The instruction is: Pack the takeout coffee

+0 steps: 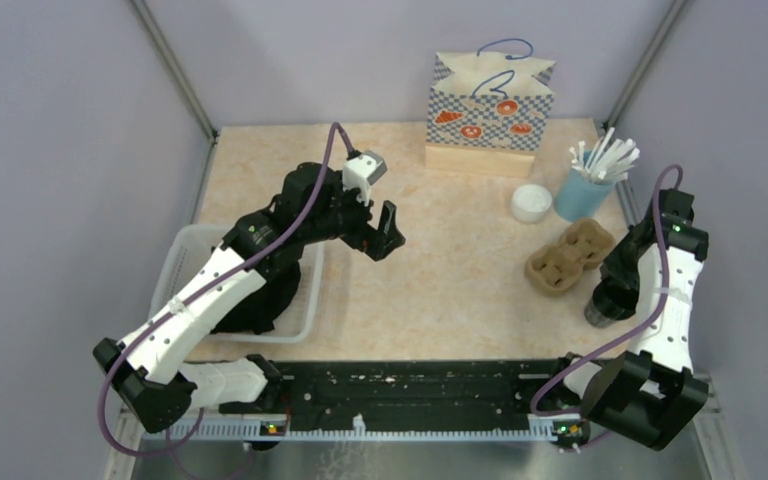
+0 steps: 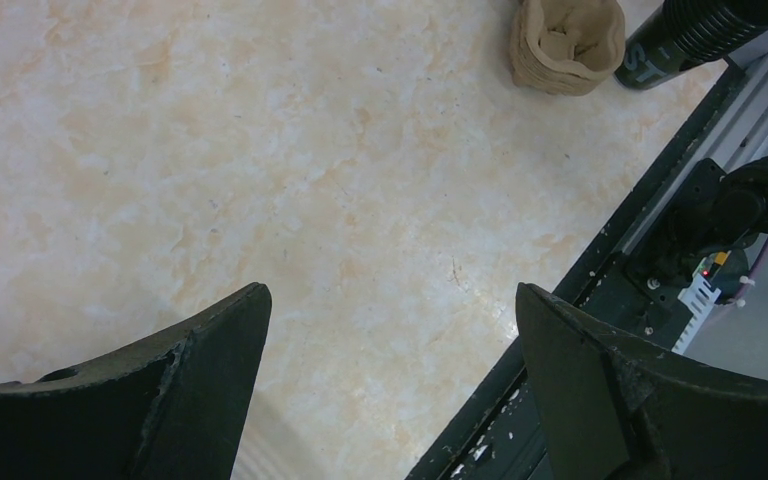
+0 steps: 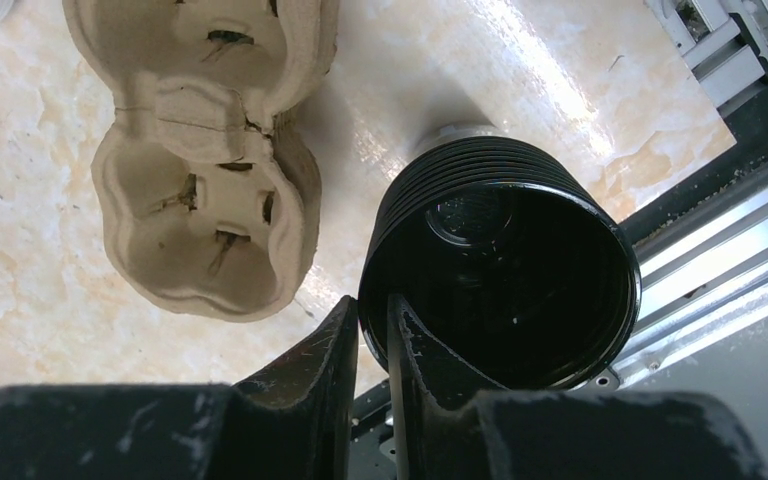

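No small lidded takeout coffee cup shows in any view. My right gripper is slightly open around the rim of the stack of larger black lidless cups, one finger inside and one outside. That stack stands at the table's right front, just beside the brown cardboard cup carrier, whose wells are empty. My left gripper is open and empty, held above bare tabletop near the middle. The carrier and the black cups also show far off in the left wrist view.
A clear plastic bin sits at the left under my left arm, its inside mostly hidden. A patterned paper bag stands at the back. A stack of white lids and a blue cup of stirrers are at the back right. A black rail runs along the front.
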Available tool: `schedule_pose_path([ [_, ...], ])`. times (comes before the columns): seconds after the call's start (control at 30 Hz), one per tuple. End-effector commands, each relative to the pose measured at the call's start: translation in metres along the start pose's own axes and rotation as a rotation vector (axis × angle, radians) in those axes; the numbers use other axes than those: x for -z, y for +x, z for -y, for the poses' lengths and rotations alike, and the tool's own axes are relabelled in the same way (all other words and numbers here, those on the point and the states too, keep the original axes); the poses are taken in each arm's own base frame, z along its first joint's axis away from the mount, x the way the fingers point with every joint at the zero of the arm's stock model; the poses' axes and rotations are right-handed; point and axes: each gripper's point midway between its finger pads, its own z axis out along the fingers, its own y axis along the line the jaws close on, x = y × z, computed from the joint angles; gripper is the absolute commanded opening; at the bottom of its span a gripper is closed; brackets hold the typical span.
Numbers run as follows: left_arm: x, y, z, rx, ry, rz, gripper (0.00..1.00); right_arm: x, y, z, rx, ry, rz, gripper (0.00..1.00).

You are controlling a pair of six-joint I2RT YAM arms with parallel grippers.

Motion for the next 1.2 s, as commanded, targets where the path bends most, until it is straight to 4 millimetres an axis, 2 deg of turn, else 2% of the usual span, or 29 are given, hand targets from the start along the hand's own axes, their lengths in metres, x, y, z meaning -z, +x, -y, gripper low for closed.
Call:
schedule_pose_path([
  [0.0,0.003,-0.013,0.002,-0.030,0.003,0.047,0.98,0.000,-0.007,0.004,-0.011,0.014,0.033,0.17],
  [0.4,0.005,-0.013,0.001,-0.035,-0.002,0.052,0.98,0.003,-0.008,0.004,-0.011,0.012,0.044,0.10],
  [0.57,0.005,-0.013,0.002,-0.034,0.003,0.052,0.98,0.005,-0.009,0.005,-0.010,0.018,0.052,0.10],
  [0.73,0.005,-0.013,0.003,-0.034,0.005,0.051,0.98,0.008,-0.011,0.007,-0.008,0.029,0.057,0.17],
  [0.87,0.005,-0.013,0.004,-0.036,0.008,0.052,0.98,0.011,-0.013,0.007,-0.005,0.032,0.065,0.17],
  [1.0,0.005,-0.014,0.004,-0.035,0.010,0.052,0.98,0.013,-0.016,0.009,-0.003,0.040,0.071,0.01],
  [1.17,0.004,-0.014,0.005,-0.037,0.012,0.055,0.98,0.015,-0.018,0.009,0.002,0.044,0.075,0.00],
])
